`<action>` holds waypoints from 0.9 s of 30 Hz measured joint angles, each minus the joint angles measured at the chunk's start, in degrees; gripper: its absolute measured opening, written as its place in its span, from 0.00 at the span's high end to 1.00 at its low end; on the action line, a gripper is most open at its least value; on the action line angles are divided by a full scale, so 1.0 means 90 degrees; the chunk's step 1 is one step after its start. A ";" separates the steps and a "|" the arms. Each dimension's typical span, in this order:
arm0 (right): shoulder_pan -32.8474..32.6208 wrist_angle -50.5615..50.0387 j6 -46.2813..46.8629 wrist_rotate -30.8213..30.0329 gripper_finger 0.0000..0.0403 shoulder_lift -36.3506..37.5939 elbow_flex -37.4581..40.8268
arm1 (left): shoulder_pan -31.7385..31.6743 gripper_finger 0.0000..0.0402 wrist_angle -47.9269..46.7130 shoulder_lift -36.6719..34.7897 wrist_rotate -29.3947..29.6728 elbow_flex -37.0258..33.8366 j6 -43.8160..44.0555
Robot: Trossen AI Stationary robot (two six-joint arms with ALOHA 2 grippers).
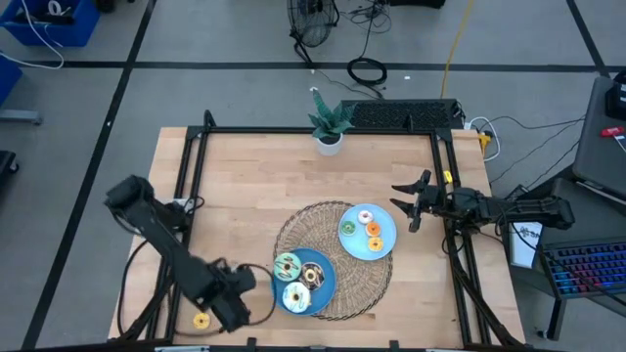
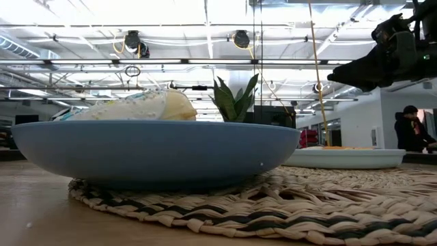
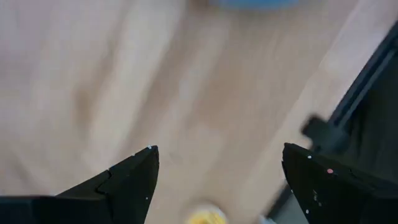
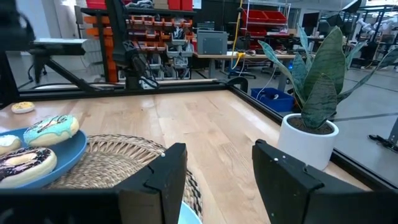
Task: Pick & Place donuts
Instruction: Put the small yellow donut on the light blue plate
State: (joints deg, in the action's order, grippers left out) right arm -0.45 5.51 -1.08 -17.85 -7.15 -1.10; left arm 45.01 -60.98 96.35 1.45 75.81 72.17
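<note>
A yellow donut lies flat on the bare wood near the table's front left corner. My left gripper hovers open just right of it, pointing down; in its wrist view the donut shows low between the fingers, untouched. A blue plate carries a teal donut, a chocolate one and a cream one. A paler plate holds four small donuts. My right gripper waits open and level at the right edge.
Both plates sit on a round woven mat. A potted plant stands at the far edge. Black frame rails run along the table's sides. Bare wood lies at the left and far middle. A person shows in the room behind.
</note>
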 joint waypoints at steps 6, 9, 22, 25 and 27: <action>0.0000 0.0006 0.0000 0.0000 0.59 0.0000 0.0000 | 0.0340 0.17 0.0110 0.0819 -0.1373 0.0233 0.1904; 0.0000 0.0006 0.0000 0.0000 0.59 0.0002 0.0000 | 0.0516 0.17 0.0123 0.1115 -0.1840 0.0233 0.2668; 0.0000 0.0004 0.0000 0.0000 0.59 0.0002 0.0000 | 0.1329 0.17 0.0067 0.1695 -0.1737 0.0231 0.3464; 0.0000 0.0004 0.0000 0.0001 0.59 0.0001 0.0000 | 0.1433 0.17 0.0070 0.1728 -0.1559 0.0090 0.3411; 0.0000 0.0004 0.0000 0.0000 0.59 0.0001 0.0000 | 0.1471 0.17 0.0050 0.1728 -0.1757 -0.0056 0.3529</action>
State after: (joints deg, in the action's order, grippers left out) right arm -0.45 5.54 -1.08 -17.85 -7.14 -1.10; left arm 58.25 -60.53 111.90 -14.36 75.31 103.93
